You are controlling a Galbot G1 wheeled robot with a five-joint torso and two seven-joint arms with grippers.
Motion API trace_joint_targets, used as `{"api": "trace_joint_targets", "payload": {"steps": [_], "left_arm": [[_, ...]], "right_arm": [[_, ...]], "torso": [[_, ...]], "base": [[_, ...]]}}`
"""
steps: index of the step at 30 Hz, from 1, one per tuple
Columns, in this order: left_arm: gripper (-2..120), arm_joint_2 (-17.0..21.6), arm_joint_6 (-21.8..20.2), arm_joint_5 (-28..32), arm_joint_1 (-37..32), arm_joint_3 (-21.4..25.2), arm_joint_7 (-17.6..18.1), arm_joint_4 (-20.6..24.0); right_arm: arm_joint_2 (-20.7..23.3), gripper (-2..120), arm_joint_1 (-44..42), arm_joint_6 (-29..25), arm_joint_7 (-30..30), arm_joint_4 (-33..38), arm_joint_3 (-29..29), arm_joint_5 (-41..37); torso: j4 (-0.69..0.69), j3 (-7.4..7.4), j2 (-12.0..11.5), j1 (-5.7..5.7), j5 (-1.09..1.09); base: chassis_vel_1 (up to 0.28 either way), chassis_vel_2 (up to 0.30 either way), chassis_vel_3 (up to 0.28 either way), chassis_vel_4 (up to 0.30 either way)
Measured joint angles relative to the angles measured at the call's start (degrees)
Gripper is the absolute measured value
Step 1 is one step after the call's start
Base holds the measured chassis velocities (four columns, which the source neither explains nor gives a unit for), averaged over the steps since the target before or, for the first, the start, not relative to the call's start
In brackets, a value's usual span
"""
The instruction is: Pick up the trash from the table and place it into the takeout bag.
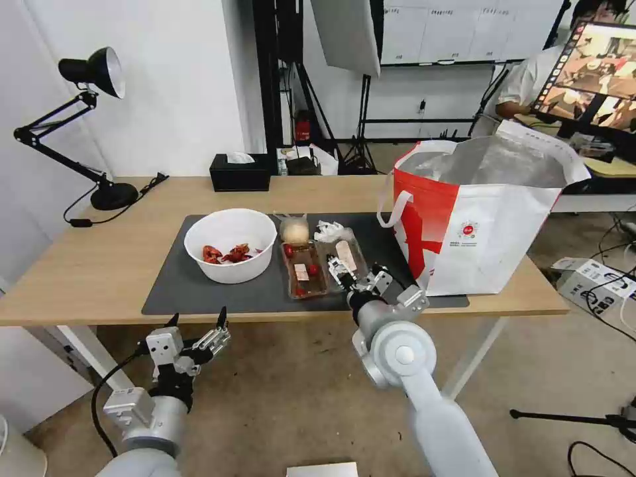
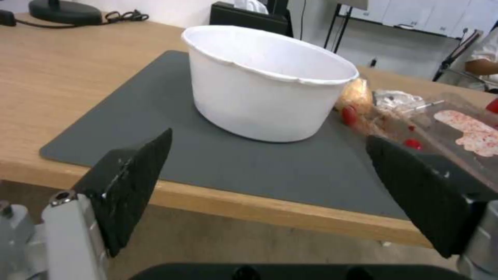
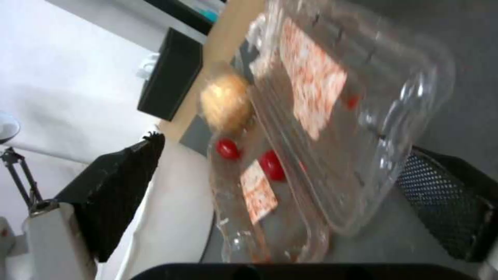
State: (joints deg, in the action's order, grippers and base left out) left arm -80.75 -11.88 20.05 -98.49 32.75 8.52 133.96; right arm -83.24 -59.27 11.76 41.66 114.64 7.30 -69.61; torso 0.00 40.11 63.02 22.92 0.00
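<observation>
On the table point(image 1: 93, 265), the trash lies on a dark grey mat point(image 1: 199, 291). It is a white bowl point(image 1: 229, 245) with red scraps, a clear hinged tray point(image 1: 311, 265), a bagged bun point(image 1: 295, 230) and a crumpled napkin point(image 1: 329, 230). My right gripper point(image 1: 360, 270) is open at the tray's near end. In the right wrist view the tray point(image 3: 332, 116) lies between the spread fingers point(image 3: 114, 194). My left gripper point(image 1: 199, 317) hangs open in front of the table's front edge, facing the bowl point(image 2: 270, 81). The red-and-white takeout bag point(image 1: 483, 225) stands open on the table's right end.
A black tissue box point(image 1: 240, 172) and a black desk lamp point(image 1: 99, 132) stand at the back of the table. The lamp's cable point(image 1: 119, 209) trails across the left side. A white box and cables point(image 1: 596, 278) lie on the floor to the right.
</observation>
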Motion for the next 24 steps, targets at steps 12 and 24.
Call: {"api": "trace_joint_targets", "payload": {"steps": [12,24], "left_arm": [[100,0.08,0.17,-0.06,-1.40,0.75,0.04,1.33],[100,-0.30,0.30,-0.34,-2.51,1.19,0.06,2.13]], "right_arm": [[0.62,100,2.29,0.35,-2.21,1.76,-0.58,1.72],[-1.53,100,4.30,0.77,-2.12,0.23,-0.69,-6.99]], "torso": [[0.00,0.00,0.00,0.00,0.00],[0.00,0.00,0.00,0.00,0.00]], "base": [[0.000,0.000,0.000,0.000],[0.000,0.000,0.000,0.000]]}}
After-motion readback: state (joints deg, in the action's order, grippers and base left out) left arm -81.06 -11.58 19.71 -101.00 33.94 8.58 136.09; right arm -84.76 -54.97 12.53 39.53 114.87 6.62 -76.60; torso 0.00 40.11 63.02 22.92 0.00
